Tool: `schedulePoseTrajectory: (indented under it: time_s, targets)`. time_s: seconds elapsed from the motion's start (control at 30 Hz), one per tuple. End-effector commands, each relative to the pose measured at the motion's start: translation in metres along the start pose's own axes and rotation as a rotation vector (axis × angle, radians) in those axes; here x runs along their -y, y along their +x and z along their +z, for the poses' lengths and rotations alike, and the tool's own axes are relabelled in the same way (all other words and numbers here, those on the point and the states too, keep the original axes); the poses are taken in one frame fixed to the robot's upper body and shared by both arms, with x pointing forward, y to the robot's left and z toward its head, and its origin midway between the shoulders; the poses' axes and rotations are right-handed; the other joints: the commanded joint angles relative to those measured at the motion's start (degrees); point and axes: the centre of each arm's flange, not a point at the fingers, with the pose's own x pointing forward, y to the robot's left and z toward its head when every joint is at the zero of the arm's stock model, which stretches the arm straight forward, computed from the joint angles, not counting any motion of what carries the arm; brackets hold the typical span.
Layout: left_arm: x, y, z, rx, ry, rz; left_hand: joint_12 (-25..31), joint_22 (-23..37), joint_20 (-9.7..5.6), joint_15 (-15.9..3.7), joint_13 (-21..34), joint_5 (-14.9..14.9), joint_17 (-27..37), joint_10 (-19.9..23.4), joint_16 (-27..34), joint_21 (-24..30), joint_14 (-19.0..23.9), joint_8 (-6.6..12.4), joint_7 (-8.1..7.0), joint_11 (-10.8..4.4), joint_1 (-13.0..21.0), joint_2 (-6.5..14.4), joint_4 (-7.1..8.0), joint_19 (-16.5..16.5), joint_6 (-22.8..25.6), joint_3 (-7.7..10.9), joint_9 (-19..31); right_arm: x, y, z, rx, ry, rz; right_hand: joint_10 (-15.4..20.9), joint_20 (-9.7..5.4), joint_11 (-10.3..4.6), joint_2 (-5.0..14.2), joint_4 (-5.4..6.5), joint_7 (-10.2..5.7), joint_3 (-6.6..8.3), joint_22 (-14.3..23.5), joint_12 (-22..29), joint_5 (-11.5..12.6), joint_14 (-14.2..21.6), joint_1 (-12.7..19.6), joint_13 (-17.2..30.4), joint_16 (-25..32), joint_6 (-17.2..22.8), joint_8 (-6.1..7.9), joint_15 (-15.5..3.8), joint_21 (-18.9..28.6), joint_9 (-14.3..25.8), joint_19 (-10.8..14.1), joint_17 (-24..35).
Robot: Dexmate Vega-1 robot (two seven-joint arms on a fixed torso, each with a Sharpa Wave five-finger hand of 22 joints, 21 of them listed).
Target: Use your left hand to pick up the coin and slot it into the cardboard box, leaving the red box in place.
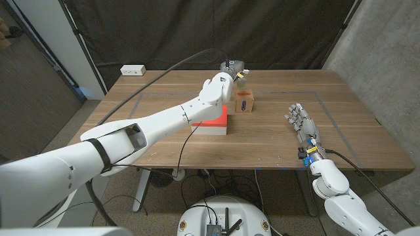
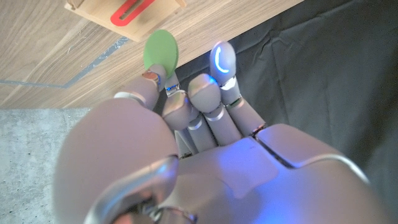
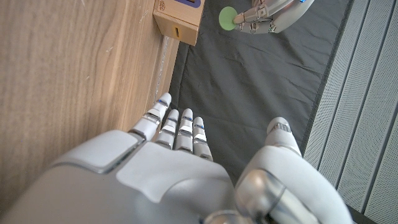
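**Coin held above the slot — line it up before letting go**

Nearest the head camera is the left arm point(image 1: 98, 144), reaching across the wooden table point(image 1: 164, 141) toward the cardboard box point(image 1: 245, 102). At its end the left hand point(image 1: 220, 86) hangs just above and behind the box, and it pinches the green coin point(image 2: 160, 51) at its fingertips point(image 2: 163, 79); the other fingers lie close together alongside. In the left wrist view the coin sits near the box's red-rimmed slot point(image 2: 129, 10) but off to one side of it, not yet over the opening.

The step in hand, as I judge it, is the insertion. To do it well, the coin's flat face should be turned to run along the slot's length and its lower edge brought squarely over the opening before any descent — a skewed disc would catch on the cardboard. The pinch should release only once the edge is inside.

The red box point(image 1: 211, 122) stands just beside the cardboard box, under the forearm; the arm should keep its height so it is not nudged.

The right hand point(image 1: 301, 122) waits well apart from the box, holding nothing, fingers extended.
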Motion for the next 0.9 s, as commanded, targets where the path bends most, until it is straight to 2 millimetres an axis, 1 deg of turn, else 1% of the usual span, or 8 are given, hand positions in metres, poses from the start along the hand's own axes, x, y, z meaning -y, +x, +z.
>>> schedulePoseTrajectory:
  time_s: [0.03,0.1,0.47,0.9]
  targets:
    - [0.014,0.005,0.000,0.005,-0.025,-0.022,-0.22,0.23,-4.44,0.11,-0.03,-0.08,0.28,-0.05,-0.10,0.25,0.37,0.04,0.18,0.05,0.52,0.04,0.00,-0.38,0.70,0.21,0.05,0.002,0.000,-0.003,-0.005,0.000,-0.009,0.47,-0.04,-0.15,0.02,0.43,0.21,0.17,0.17,-0.10,0.07,0.33,0.70,0.16,0.31,0.27,-0.17,-0.03,0.19,0.14,0.58,0.05]
    - [0.016,0.006,0.000,0.007,-0.025,-0.026,0.11,0.13,-4.44,0.13,0.54,-0.09,0.19,-0.16,-0.23,0.19,0.25,0.09,0.22,-0.13,0.51,0.08,0.03,-0.39,0.70,0.21,0.17,0.002,0.000,-0.003,-0.005,-0.001,-0.009,0.46,-0.01,-0.13,0.02,0.43,0.19,0.17,0.17,-0.11,0.07,0.32,0.70,0.16,0.30,0.25,-0.18,-0.04,0.17,0.14,0.55,0.04]
    - [0.022,0.010,0.001,0.006,-0.017,-0.024,-0.42,0.19,-4.44,0.13,-0.23,-0.06,0.19,-0.03,-0.33,0.27,0.30,0.11,0.12,0.03,0.70,0.07,0.00,-0.35,0.84,0.20,0.41,0.002,0.002,-0.003,-0.004,-0.001,-0.007,0.39,-0.01,-0.15,0.02,0.44,0.20,0.16,0.17,-0.14,0.07,0.35,0.71,0.16,0.31,0.26,-0.19,-0.01,0.15,0.14,0.53,0.04]
    - [0.028,0.011,0.007,0.012,-0.026,-0.024,-0.20,0.25,-4.43,0.12,0.31,-0.05,0.27,-0.15,-0.43,0.29,0.29,0.05,0.14,-0.05,0.79,0.03,0.01,-0.38,1.09,0.17,0.43,0.003,0.003,-0.004,-0.008,0.004,-0.009,0.48,-0.04,-0.17,0.03,0.45,0.17,0.15,0.17,-0.12,0.06,0.34,0.71,0.16,0.29,0.28,-0.19,-0.02,0.12,0.14,0.50,0.04]
